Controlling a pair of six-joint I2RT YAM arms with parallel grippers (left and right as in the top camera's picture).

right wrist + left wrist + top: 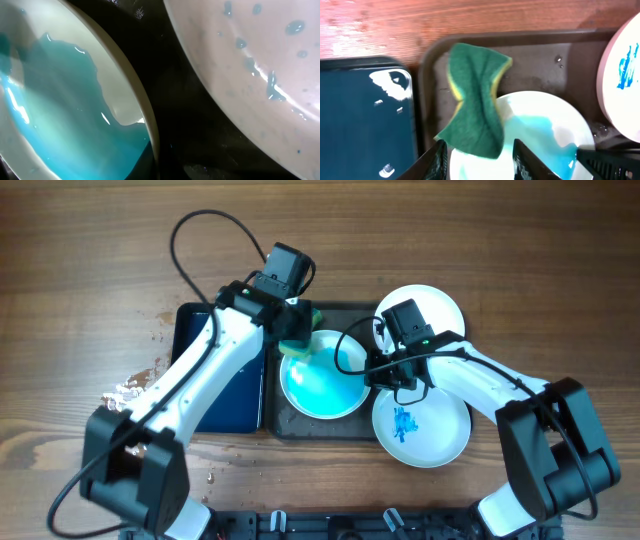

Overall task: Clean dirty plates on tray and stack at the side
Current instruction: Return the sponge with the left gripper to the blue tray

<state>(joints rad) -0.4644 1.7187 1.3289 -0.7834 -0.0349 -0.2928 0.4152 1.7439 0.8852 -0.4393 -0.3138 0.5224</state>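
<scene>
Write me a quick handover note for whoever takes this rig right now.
The left gripper is partly open at the sponge, over the middle plate.
The right gripper is at that plate's rim; grip unclear.
That plate sits in the tray, flooded blue.
The far plate and near plate lap over the tray's right edge, both blue-marked.
Done: nothing clean, nothing stacked.
Left: wipe all three, stack on the table.

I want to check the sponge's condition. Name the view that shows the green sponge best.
Left wrist: the sponge fills the middle of the frame, waisted, its lower end between the left fingers. Overhead shows only a small green-and-yellow bit of it under the left arm. Right wrist shows none of it.
</scene>
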